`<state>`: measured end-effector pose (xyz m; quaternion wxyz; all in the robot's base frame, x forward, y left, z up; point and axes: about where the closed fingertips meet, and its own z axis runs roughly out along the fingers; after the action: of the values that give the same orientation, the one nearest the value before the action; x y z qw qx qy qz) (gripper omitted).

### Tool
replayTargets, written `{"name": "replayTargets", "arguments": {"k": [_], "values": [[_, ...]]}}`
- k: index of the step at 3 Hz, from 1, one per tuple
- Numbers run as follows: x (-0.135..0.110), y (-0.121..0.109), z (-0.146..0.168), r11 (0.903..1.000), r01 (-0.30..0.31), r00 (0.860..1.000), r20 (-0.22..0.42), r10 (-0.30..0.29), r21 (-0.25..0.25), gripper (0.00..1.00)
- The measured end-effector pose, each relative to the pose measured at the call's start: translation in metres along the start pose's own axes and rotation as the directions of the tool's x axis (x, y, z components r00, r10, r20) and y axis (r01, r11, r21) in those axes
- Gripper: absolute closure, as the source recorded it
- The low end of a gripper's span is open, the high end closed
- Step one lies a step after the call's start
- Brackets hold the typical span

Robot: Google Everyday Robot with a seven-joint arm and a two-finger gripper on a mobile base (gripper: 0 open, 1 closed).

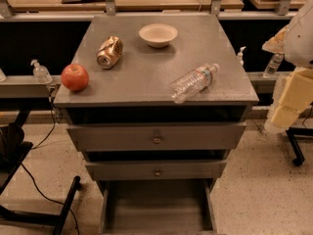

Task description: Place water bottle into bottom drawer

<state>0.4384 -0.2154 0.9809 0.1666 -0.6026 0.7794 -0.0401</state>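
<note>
The water bottle is clear crinkled plastic with a white cap and a blue and red label. It lies on its side near the front right edge of the grey cabinet top, cap pointing back right. The bottom drawer is pulled open below, a wide grey tray with a bare floor. A white and cream part of my arm shows at the right edge, apart from the bottle. My gripper is partly in view.
On the cabinet top are a red apple, a crushed can and a white bowl. Two shut knobbed drawers sit above the open one. A pump bottle stands left, a slim bottle right. Chair legs stand lower left.
</note>
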Motion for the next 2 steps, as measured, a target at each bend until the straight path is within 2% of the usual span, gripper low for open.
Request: {"name": "replayTargets", "arguments": {"k": [1,2], "values": [[0.000,0.000,0.000,1.0000,0.000,1.000,0.000,0.000,0.000,0.00],[-0.010,-0.018,0.012,0.9952,0.085,0.996,0.029,-0.087,0.047,0.00]]}}
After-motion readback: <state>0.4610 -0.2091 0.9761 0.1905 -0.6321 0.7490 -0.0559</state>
